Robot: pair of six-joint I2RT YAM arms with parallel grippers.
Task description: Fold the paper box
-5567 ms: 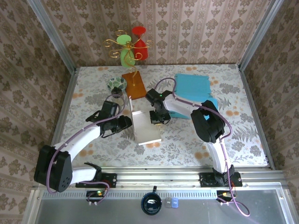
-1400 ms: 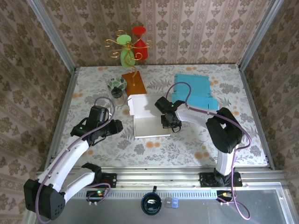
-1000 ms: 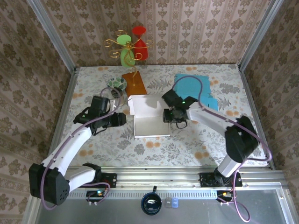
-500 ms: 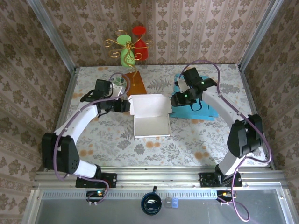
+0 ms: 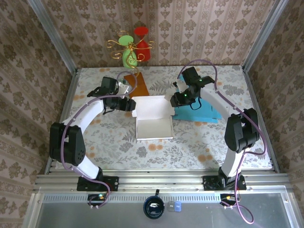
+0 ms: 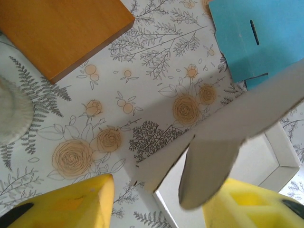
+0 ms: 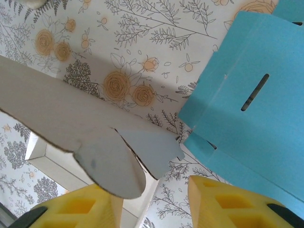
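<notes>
From above, the open box (image 5: 153, 122) is lying with the left gripper (image 5: 129, 105) hovering at its far-left corner and the right gripper (image 5: 176, 99) at its far-right, while in the left wrist view the fingers (image 6: 71, 204) are standing apart astride a flap (image 6: 209, 166), and in the right wrist view they are standing apart under the box's other flap.

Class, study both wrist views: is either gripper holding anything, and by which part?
Nothing looks gripped. The left gripper and right gripper both stand open, each with a rounded lid tab of the white paper box loose between its fingers.
</notes>
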